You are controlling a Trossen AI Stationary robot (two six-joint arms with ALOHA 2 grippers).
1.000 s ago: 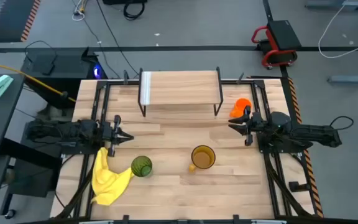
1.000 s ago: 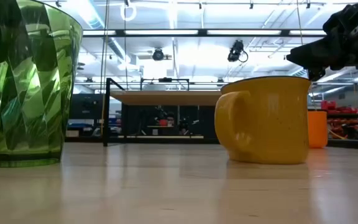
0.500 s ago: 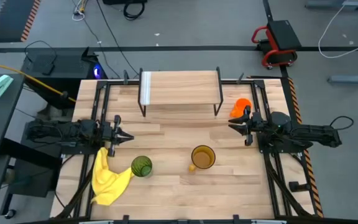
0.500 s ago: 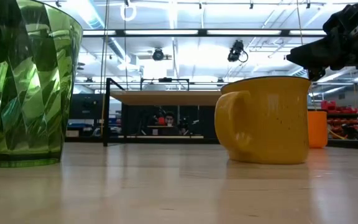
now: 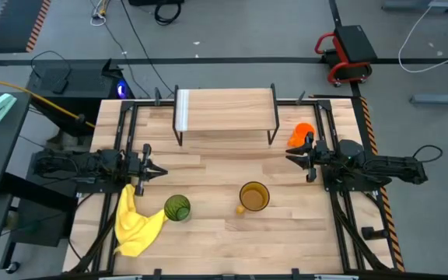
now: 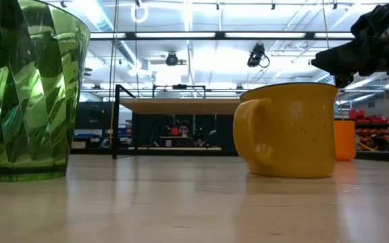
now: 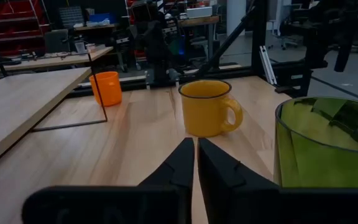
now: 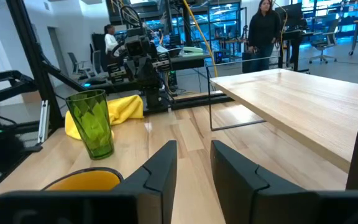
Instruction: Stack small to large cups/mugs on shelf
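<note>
The green tumbler (image 5: 177, 208) stands upright on the table near its near edge, next to a yellow cloth (image 5: 136, 225). The amber-yellow mug (image 5: 253, 197) stands to the tumbler's right, and the orange mug (image 5: 302, 134) stands right of the shelf (image 5: 225, 105), which sits at the far edge. My left gripper (image 5: 162, 169) hovers shut at the table's left, far of the tumbler (image 7: 328, 143). My right gripper (image 5: 288, 158) hovers open at the table's right, just near of the orange mug and far-right of the yellow mug (image 6: 292, 128). Neither gripper touches anything.
Black frame rails run along the table's left and right sides under both arms. The yellow cloth (image 8: 114, 109) lies by the left near corner. Bare wood lies between the shelf and the two near cups. People show in the room beyond the table.
</note>
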